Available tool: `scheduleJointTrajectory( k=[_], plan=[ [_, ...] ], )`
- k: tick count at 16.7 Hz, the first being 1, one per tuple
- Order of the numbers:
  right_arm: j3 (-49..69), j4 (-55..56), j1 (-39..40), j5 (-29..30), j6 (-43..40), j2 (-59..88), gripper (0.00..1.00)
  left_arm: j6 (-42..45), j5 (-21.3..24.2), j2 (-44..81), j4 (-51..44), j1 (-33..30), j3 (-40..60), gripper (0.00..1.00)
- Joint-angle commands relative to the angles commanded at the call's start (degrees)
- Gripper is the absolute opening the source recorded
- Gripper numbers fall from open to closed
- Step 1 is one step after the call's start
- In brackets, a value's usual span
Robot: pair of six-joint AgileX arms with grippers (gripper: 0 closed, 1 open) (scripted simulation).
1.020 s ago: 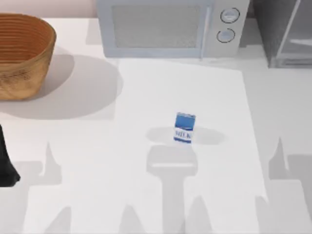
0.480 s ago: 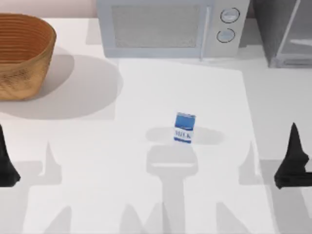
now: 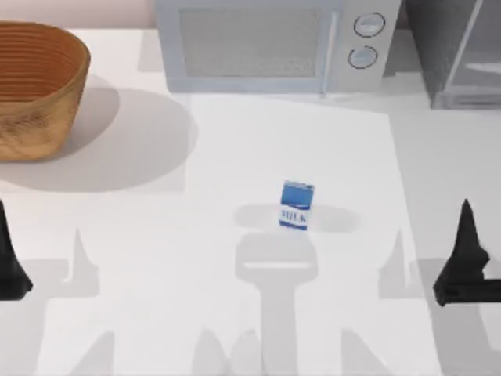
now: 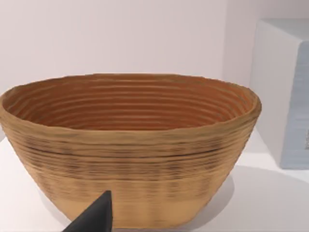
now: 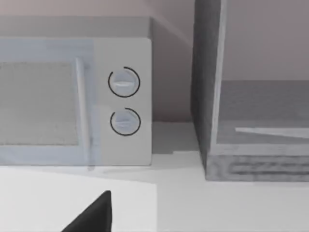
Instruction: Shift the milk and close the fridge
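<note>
The milk (image 3: 296,206), a small blue-and-white carton, stands upright near the middle of the table on a white mat (image 3: 235,313). The fridge (image 3: 462,55), a large grey cabinet with a pale frame, stands at the back right. The right wrist view shows the fridge (image 5: 251,121) beside the microwave. My right gripper (image 3: 466,239) hovers at the right edge, well right of the milk and in front of the fridge. My left gripper (image 3: 5,251) is parked at the left edge, far from the carton. Neither gripper touches anything.
A pale microwave (image 3: 266,43) with two round knobs (image 3: 366,39) stands at the back centre, just left of the fridge. A woven basket (image 3: 35,86) sits at the back left, and the left wrist view faces this basket (image 4: 130,145).
The right gripper came into view from the right edge and has since crept slightly left. The milk and the left gripper have not moved.
</note>
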Motion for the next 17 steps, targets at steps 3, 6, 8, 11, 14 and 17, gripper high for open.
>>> scheduleJointTrajectory(
  k=[3,6,8,11,14,17],
  plan=[
    [2.54,2.20,0.62,1.66,0.08,3.71,1.00,0.00,0.00,0.00,0.00,0.00,0.00,1.00],
    [8.15,6.90,2.08,4.87,0.20,12.88,1.00,0.00,0.00,0.00,0.00,0.00,0.00,1.00],
    [13.11,10.91,3.31,7.44,0.30,21.94,1.00,0.00,0.00,0.00,0.00,0.00,0.00,1.00],
    [21.80,17.70,5.16,11.61,0.50,38.74,1.00,0.00,0.00,0.00,0.00,0.00,0.00,1.00],
    [31.09,24.76,6.74,15.86,0.77,56.95,1.00,0.00,0.00,0.00,0.00,0.00,0.00,1.00],
    [40.01,31.36,7.85,19.77,1.08,73.90,1.00,0.00,0.00,0.00,0.00,0.00,0.00,1.00]
  ],
)
